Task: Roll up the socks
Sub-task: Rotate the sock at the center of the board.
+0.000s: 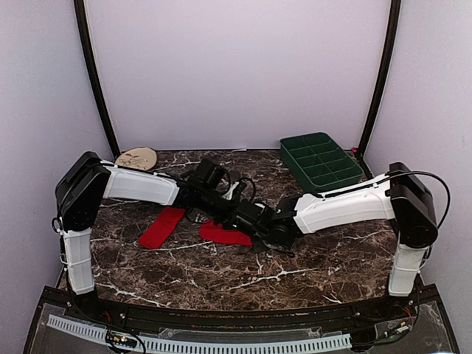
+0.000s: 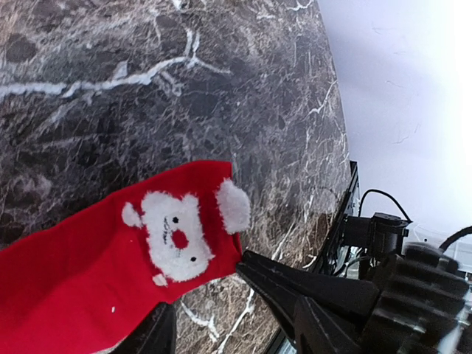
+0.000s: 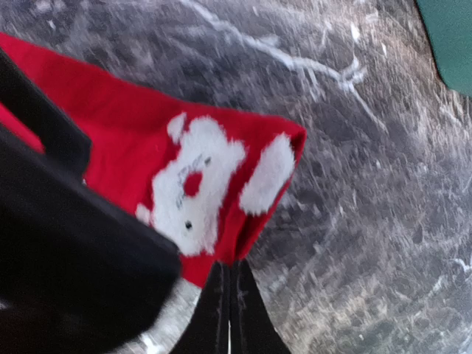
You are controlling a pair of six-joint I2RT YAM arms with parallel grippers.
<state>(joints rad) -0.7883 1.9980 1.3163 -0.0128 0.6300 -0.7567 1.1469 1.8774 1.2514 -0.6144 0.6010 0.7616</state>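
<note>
Sock: red fabric bear-face sock (image 3: 110, 118), likely limp, light
Grip: hem corner
Left claw (image 2: 206, 295): open, empty
Right claw (image 3: 228, 280): closed against hem

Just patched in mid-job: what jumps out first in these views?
A red sock with a fuzzy white bear face lies in the middle of the table, its edge just below the face pinched by the shut right pincer. A second red sock lies flat to its left, and a green tray sits at the back right.
</note>
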